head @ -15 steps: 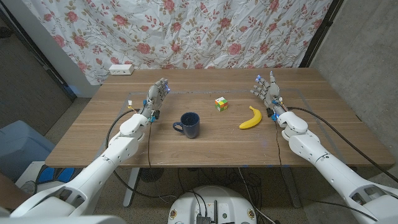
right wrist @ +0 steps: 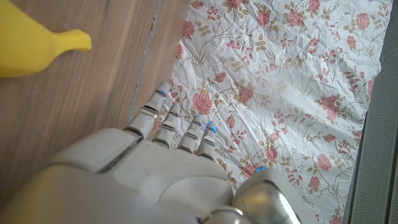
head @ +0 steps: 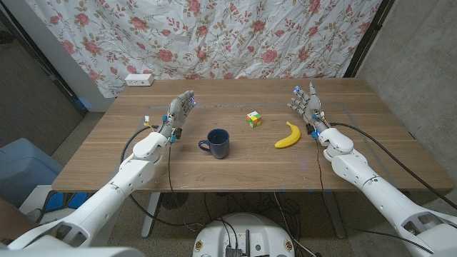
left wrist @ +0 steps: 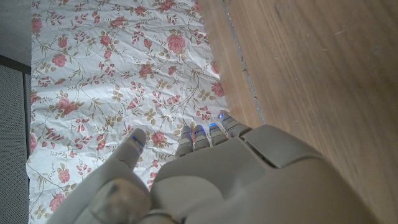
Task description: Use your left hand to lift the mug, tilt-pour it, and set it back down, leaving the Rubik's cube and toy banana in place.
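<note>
Nothing done yet: my left hand [head: 178, 113] stands empty, fingers apart, beside the untouched mug [head: 217, 143] mid-table; lift, pour and set-down all remain, cube [head: 254, 119] and banana [head: 288, 135] undisturbed.

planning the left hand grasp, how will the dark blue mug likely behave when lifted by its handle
The dark blue glazed mug looks rigid, so it probably won't deform. Its glossy surface may be slippery. Its handle sticks out to one side toward the left hand, so held there it would likely tilt away.
</note>
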{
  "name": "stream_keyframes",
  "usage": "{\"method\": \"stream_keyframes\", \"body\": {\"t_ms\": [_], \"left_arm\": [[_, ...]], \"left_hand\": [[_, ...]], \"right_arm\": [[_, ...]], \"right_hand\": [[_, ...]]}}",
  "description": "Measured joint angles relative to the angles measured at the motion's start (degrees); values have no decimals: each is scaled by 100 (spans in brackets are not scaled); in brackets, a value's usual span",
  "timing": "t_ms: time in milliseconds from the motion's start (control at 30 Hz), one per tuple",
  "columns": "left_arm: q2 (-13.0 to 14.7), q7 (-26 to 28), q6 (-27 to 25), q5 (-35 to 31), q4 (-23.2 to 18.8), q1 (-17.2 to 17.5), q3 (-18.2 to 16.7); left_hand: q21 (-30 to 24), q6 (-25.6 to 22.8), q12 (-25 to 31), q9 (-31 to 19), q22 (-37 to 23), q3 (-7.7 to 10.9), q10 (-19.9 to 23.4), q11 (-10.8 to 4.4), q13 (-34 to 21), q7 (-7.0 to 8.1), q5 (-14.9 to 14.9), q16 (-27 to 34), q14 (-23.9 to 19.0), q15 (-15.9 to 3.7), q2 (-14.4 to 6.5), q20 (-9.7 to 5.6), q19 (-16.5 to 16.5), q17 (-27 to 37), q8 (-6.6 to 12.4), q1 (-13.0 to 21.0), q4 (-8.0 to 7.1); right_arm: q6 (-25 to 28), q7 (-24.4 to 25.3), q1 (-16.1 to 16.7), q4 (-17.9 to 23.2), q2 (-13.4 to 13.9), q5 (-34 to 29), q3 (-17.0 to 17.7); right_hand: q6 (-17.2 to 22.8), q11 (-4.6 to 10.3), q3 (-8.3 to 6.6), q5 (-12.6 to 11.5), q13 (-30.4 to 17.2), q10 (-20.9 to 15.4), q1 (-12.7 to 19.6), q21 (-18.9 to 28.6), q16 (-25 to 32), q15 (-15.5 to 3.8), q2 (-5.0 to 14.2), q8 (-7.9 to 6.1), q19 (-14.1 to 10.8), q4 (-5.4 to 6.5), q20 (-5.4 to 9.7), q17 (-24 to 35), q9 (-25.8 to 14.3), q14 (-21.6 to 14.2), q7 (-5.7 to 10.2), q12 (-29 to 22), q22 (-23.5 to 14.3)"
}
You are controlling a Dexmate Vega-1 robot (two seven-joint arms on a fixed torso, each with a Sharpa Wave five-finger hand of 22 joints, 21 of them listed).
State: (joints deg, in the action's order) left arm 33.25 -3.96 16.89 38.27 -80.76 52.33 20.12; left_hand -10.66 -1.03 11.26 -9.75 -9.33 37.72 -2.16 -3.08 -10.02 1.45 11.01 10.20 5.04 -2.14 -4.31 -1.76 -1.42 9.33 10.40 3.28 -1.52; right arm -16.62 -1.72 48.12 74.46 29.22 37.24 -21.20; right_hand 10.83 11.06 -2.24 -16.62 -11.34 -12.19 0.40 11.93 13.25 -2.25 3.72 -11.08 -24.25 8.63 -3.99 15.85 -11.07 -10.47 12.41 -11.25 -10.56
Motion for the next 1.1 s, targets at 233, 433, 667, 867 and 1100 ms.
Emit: {"method": "stream_keyframes", "body": {"t_ms": [233,433,667,867,1100], "left_arm": [[170,-167,-24,112,-135,119,-95],[291,-393,-6,195,-107,141,-172],[396,-726,97,286,101,63,-242],[518,-1095,191,372,313,-9,-296],[672,-1501,313,443,472,-26,-360]], "left_hand": [[0,0,0,1,0,19,-2,-2,1,0,-22,0,-23,20,81,0,0,0,20,125,254],[0,42,0,1,0,36,10,-52,1,63,-65,0,-23,20,183,0,0,11,19,275,567],[0,119,-25,1,-1,44,-21,-144,1,139,-65,0,-23,20,277,0,0,16,19,432,875],[0,145,-24,1,-1,57,-11,-195,1,165,-65,0,-23,20,350,0,0,15,41,501,990],[38,165,-24,1,-1,67,-10,-237,2,184,-65,0,-23,20,390,0,0,15,41,585,1093]], "right_arm": [[0,0,0,-1,-1,0,0],[-1,-1,0,-7,-2,0,-1],[-2,-2,-4,-10,-3,0,-1],[-3,-5,-4,-10,-3,0,-1],[-5,-6,-4,-10,-3,0,-1]], "right_hand": [[0,0,0,0,0,0,-42,0,0,0,42,0,0,0,0,0,0,0,0,0,0],[0,0,0,0,0,0,-61,0,0,0,60,0,0,0,0,-1,1,0,-1,0,0],[0,0,0,0,1,1,-61,0,0,0,60,0,0,0,0,-1,1,1,-1,0,1],[0,0,0,0,1,1,-61,0,0,0,60,0,1,-1,0,-1,1,1,-1,0,1],[0,0,0,0,1,1,-61,0,0,0,60,0,1,0,0,-1,1,1,-1,0,1]]}}
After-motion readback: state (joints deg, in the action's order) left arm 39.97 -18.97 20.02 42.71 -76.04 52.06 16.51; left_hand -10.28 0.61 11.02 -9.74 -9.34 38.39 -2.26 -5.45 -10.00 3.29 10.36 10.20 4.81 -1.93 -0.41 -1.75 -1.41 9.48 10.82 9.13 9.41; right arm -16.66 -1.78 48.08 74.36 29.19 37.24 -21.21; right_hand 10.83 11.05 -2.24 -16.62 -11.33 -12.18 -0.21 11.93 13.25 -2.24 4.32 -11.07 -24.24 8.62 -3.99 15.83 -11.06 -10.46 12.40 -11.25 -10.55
